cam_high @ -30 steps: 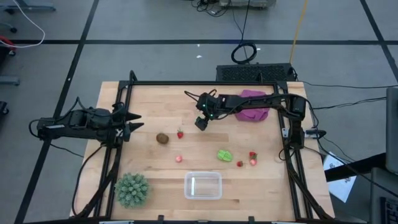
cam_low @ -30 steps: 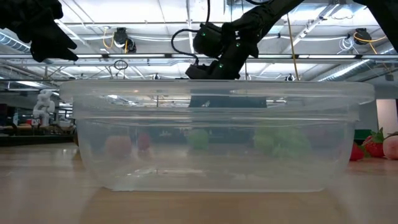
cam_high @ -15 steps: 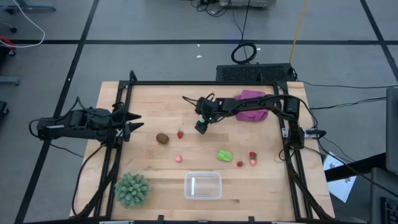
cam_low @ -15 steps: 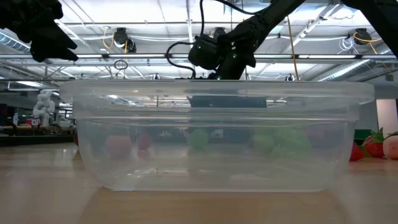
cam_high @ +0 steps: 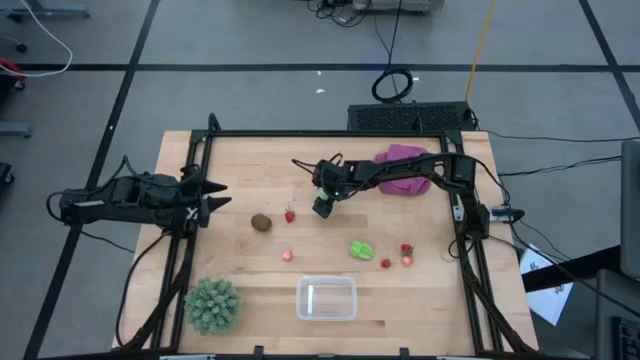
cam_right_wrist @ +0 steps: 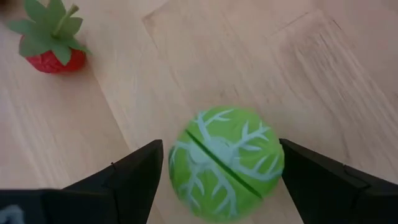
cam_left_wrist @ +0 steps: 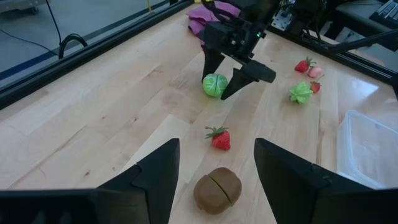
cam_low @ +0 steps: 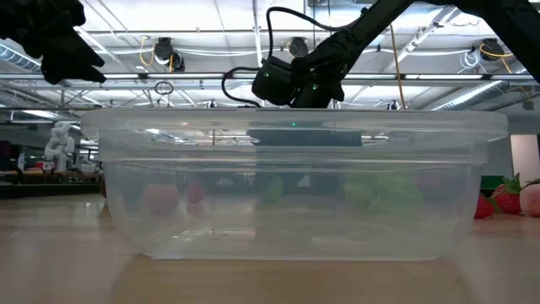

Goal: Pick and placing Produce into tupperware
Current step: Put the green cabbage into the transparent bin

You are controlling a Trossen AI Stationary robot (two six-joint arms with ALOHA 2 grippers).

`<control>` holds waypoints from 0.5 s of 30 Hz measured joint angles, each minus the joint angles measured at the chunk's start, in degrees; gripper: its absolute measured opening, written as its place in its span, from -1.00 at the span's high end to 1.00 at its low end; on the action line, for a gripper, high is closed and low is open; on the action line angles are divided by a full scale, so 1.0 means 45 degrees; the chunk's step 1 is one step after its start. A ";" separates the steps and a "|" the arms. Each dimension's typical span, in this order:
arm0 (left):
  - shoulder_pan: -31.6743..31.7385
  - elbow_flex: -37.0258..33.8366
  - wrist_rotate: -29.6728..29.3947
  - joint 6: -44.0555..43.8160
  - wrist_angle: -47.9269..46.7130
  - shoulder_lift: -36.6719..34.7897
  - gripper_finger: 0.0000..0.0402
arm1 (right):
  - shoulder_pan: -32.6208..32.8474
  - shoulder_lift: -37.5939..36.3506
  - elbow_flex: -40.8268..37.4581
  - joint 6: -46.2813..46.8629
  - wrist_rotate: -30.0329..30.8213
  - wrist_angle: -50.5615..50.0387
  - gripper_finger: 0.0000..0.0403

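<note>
My right gripper [cam_high: 322,206] hangs open just above mid-table. Its fingers stand on either side of a light-green veined ball [cam_right_wrist: 227,163], also seen in the left wrist view [cam_left_wrist: 215,85]; no touch shows. A strawberry [cam_high: 290,215] and a brown kiwi [cam_high: 261,222] lie to its left on the wood. Nearer the front lie a small red piece [cam_high: 288,255], a light-green leafy piece [cam_high: 361,249] and more strawberries [cam_high: 406,252]. The clear tupperware [cam_high: 326,298] stands at the front edge. My left gripper [cam_high: 215,195] waits open at the left edge.
A spiky dark-green plant [cam_high: 212,304] stands at the front left, beside the tupperware. A purple cloth [cam_high: 405,168] lies at the far right under my right arm. A black frame [cam_high: 330,133] runs along the table's edges. In the low view the tupperware [cam_low: 295,186] fills the foreground.
My right gripper has come down toward the table and the light-green ball, drifting slightly toward the near edge, and has stayed open. Nothing on the table has moved.
</note>
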 joint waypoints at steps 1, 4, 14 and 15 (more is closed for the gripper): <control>0.0000 0.0000 -0.0001 0.0009 0.0000 0.0003 -0.05 | 0.0000 0.0000 0.0000 0.0000 0.0000 0.0048 -0.51; 0.0000 0.0000 0.0004 0.0015 0.0000 0.0003 -0.05 | 0.0000 -0.0010 0.0000 -0.0002 0.0000 0.0045 -0.51; 0.0000 0.0000 0.0004 0.0035 0.0000 0.0004 -0.05 | 0.0000 -0.0010 0.0000 -0.0039 0.0000 0.0128 -0.31; 0.0000 0.0000 0.0004 0.0035 0.0000 0.0004 -0.05 | 0.0000 -0.0010 0.0000 -0.0041 0.0000 0.0128 -0.29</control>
